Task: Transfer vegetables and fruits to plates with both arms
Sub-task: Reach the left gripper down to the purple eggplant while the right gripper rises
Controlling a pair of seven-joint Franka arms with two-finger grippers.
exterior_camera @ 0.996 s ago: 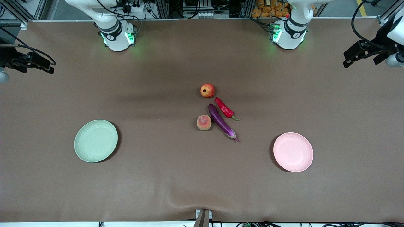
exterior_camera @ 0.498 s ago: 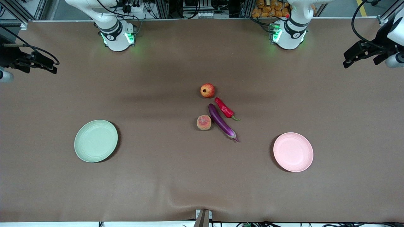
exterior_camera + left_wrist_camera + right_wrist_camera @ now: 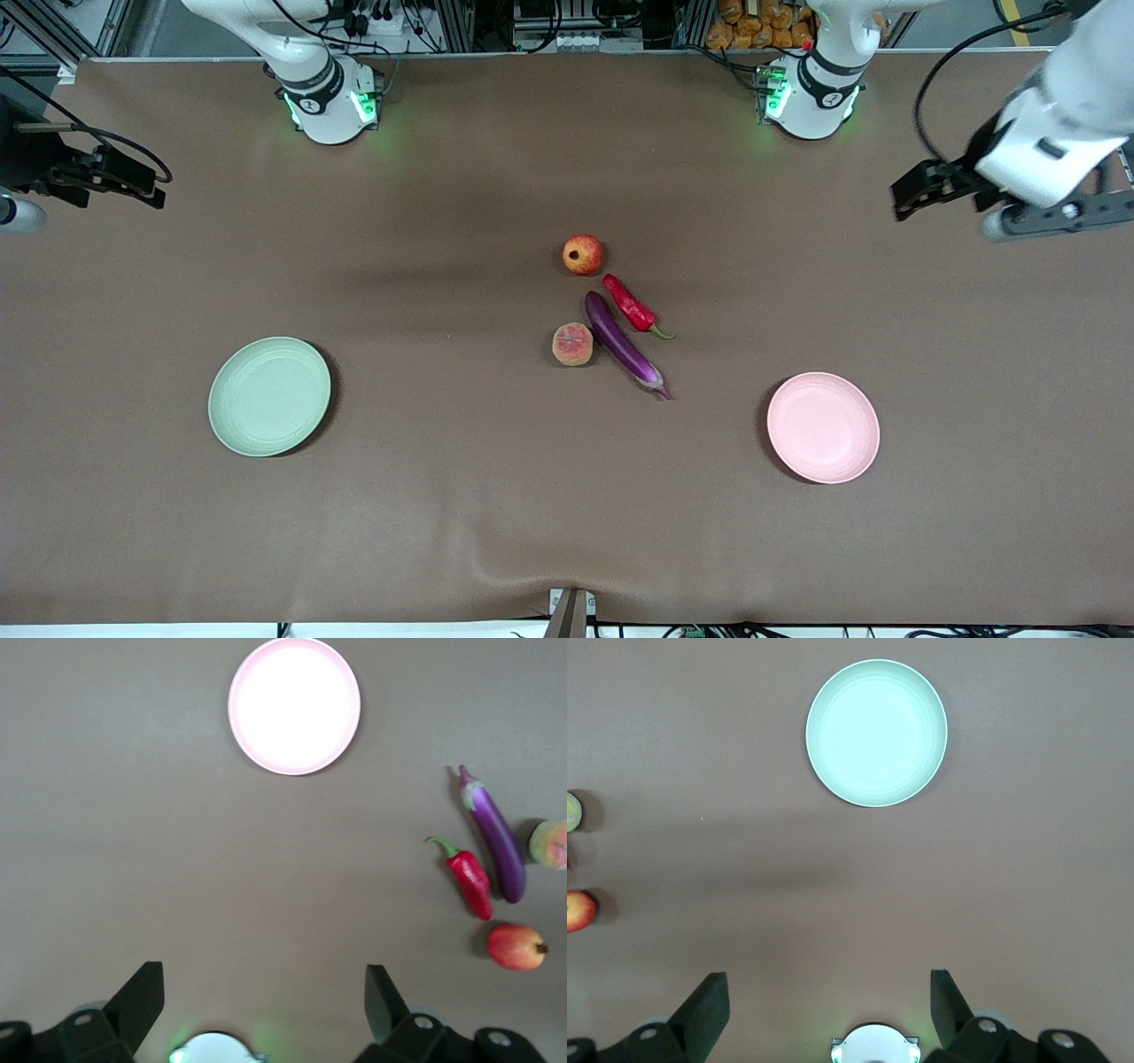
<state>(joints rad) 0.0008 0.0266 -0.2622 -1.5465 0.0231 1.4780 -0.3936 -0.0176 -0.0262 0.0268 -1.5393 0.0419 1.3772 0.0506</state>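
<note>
At the table's middle lie a round red-yellow fruit (image 3: 582,254), a red chili (image 3: 631,304), a purple eggplant (image 3: 623,344) and a fuzzy peach (image 3: 572,344) beside the eggplant. The pale green plate (image 3: 269,396) sits toward the right arm's end and the pale pink plate (image 3: 823,427) toward the left arm's end; both hold nothing. My left gripper (image 3: 912,193) hangs open high over the left arm's end of the table. My right gripper (image 3: 146,184) hangs open over the right arm's end. The left wrist view shows the left gripper (image 3: 264,992), pink plate (image 3: 294,706), eggplant (image 3: 494,837) and chili (image 3: 469,881). In the right wrist view are the right gripper (image 3: 830,992) and green plate (image 3: 876,732).
The two arm bases (image 3: 332,102) (image 3: 806,97) glow green at the table's edge farthest from the front camera. The brown cloth (image 3: 496,496) has a wrinkle near the front edge, where a small bracket (image 3: 571,611) sticks up.
The left arm has swung in from the table's end toward the middle, with more of its white wrist showing. The right gripper has crept slightly inward. Fruits, vegetables and plates have not moved.
</note>
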